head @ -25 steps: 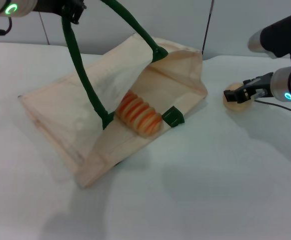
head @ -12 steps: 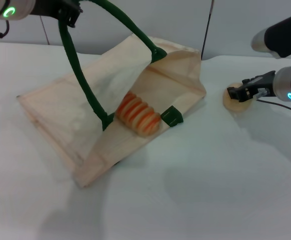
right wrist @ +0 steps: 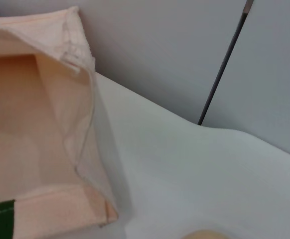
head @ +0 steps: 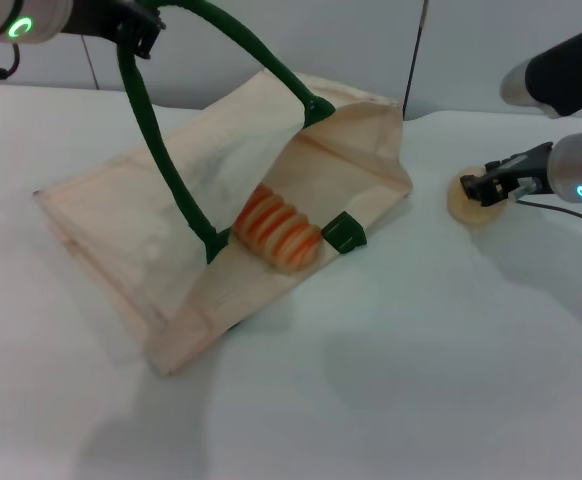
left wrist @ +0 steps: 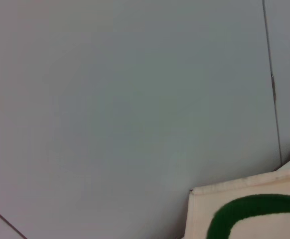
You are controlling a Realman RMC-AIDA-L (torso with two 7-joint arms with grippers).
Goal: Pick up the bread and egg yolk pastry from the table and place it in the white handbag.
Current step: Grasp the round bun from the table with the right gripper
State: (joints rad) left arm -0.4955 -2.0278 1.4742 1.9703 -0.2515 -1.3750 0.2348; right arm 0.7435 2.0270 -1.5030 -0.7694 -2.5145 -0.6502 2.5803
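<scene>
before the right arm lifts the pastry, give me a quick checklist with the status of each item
1. Bread in the white handbag: ok, it lies in the mouth.
2. Bag mouth held open: ok, left end effector holds one green handle up.
3. Right end effector at the egg yolk pastry: ok.
4. Firm grasp on the pastry: not yet, the gripper is still closing.
5. Pastry off the table: not ok, it sits on it.

I see lab-style test bench: plain white table [head: 391, 380], bare grey wall panels [left wrist: 125, 99] with dark seam behind, no furnishings.
</scene>
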